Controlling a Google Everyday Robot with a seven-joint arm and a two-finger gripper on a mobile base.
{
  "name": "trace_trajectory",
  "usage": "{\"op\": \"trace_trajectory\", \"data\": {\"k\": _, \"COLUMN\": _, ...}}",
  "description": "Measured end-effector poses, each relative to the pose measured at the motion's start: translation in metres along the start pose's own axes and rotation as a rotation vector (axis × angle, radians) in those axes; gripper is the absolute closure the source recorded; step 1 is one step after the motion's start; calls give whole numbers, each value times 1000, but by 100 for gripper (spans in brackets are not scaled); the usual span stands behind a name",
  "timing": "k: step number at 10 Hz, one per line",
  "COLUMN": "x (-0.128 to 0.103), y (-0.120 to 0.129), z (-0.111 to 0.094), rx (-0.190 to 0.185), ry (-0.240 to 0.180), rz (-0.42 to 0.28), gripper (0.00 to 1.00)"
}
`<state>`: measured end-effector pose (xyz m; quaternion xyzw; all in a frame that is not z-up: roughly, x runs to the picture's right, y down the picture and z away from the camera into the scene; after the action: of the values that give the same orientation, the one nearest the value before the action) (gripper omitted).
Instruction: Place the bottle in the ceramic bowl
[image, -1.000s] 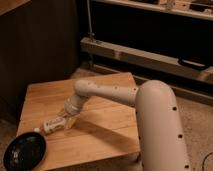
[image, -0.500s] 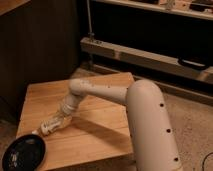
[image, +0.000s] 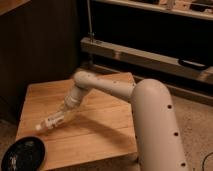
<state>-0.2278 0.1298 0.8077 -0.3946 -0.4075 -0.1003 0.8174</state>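
Setup: one cam view of a low wooden table (image: 100, 137) in front of dark cabinetry, w/ a metal rail (image: 150, 56) running behind it. The white arm (image: 150, 115) enters from lower right w/ a thick upper segment, bends at an elbow above the table's rear centre, then slopes down and left toward the tabletop. The gripper (image: 55, 120) sits at the arm's end, low over the left-centre part of the table, pointing down-left; its claw is clamped on the bottle (image: 44, 126). The bottle is small and white, tilted, w/ its long axis approx. in line w/ the gripper and its free end toward the table's left edge; whether its underside touches the planks cannot be told. Label: faint darker marks on the body near the claw; no brand or text can be read. The ceramic bowl (image: 30, 147) is shallow and glossy black, at the table's front left corner, near the bottle but apart from it, below-left of it in view, w/ a few light glints on its inner surface. The bottle is outside the bowl. Speckled floor (image: 200, 120) shows at right beyond the arm.
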Motion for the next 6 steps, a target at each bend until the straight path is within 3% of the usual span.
{"op": "trace_trajectory", "data": {"k": 1, "x": 0, "y": 1, "z": -15, "rx": 21, "ry": -11, "rz": 13, "gripper": 100}}
{"op": "trace_trajectory", "data": {"k": 3, "x": -8, "y": -1, "z": -22, "rx": 35, "ry": -56, "rz": 1, "gripper": 100}}
{"op": "trace_trajectory", "data": {"k": 4, "x": -18, "y": -1, "z": -22, "rx": 34, "ry": -87, "rz": -22, "gripper": 100}}
{"op": "trace_trajectory", "data": {"k": 6, "x": -61, "y": 3, "z": -15, "rx": 10, "ry": -165, "rz": -107, "gripper": 100}}
